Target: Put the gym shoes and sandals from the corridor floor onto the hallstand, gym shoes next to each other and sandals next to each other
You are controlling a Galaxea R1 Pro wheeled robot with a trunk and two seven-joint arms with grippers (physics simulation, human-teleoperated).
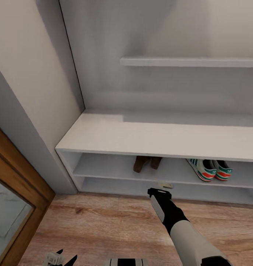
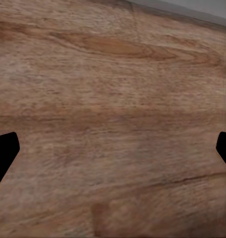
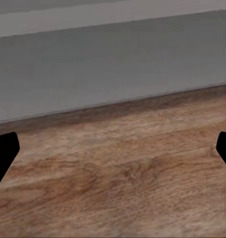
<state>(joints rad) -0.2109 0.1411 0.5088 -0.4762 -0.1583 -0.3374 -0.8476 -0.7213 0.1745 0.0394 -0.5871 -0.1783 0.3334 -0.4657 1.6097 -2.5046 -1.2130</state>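
Both claws spread wide and empty; beyond the right gripper [image 1: 164, 186], sandals [image 1: 147, 163] and gym shoes [image 1: 209, 169] sit paired on the hallstand [image 1: 104, 136]; withdrawal seemingly remains.

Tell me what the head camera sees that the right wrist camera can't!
The head view alone shows the two sandals and the two gym shoes, each pair side by side on the hallstand's upper open shelf, plus the right arm. The right wrist view alone gives a close look at the right gripper's black fingers, spread wide apart. Both show the wooden floor.
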